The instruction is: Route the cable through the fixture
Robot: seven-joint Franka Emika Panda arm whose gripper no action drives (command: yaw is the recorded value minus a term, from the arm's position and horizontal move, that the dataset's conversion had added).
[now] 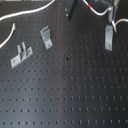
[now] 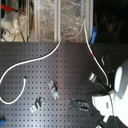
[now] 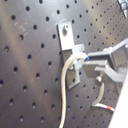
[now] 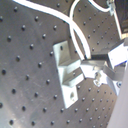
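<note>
The cable is a thin white cord lying across the black board, with a red band near the gripper. The fixture is a slim upright grey clip at the first exterior view's right. My gripper hangs just beyond it, shut on the cable. In the first wrist view the cable bends against the fixture and runs into the fingers. In the second wrist view the cable passes beside the fixture. The second exterior view shows the cable and fixture.
A flat grey plate with two prongs and a wider bent bracket stand at the first exterior view's left. My white arm fills the second exterior view's lower right. Clear bins stand behind the board.
</note>
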